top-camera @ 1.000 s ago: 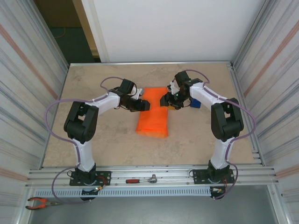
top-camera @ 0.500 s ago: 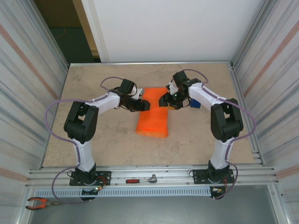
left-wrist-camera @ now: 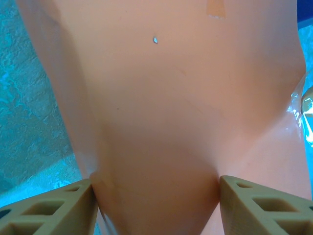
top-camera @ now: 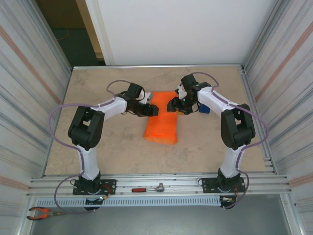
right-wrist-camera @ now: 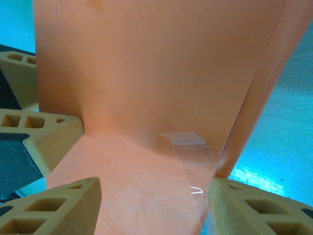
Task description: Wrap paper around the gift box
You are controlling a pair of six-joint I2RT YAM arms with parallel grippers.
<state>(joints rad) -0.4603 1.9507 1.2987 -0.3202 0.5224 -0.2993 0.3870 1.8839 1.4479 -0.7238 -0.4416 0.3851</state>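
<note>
As seen from above, the paper (top-camera: 161,121): folded into a long orange bundle in the middle of the table (top-camera: 98,142), its length running away from the arm bases.
Top view, left pincer (top-camera: 152,111): at the paper's left edge, toward its far end.
Top view, right pincer (top-camera: 172,105): at the paper's right edge, facing the left one across the bundle.
Top view, things around: a blue tape dispenser (top-camera: 205,107) lies right of the paper, partly behind the right arm. A red-handled ratchet (top-camera: 147,188) lies on the rail nearer than the paper, well apart. Orange-handled pliers (top-camera: 41,212) lie further off, near and left.
Top view, surface and room: beige stone-patterned table. Ribbed metal walls stand left and right of the paper, with a white wall beyond it and a dark doorway beyond and left.
Left wrist, grip: both tan fingers (left-wrist-camera: 54,205) press the paper, which narrows between them, so the pincer is clamped on it.
Left wrist, surface: the table looks blue-green left of the paper.
Right wrist, grip: the fingers (right-wrist-camera: 259,210) stand apart at the edges of a flat flap of paper. Whether they squeeze it cannot be told.
Right wrist, in the way: the left pincer's fingers sit against the paper's upright face, and a clear tape strip (right-wrist-camera: 188,152) crosses the fold.
</note>
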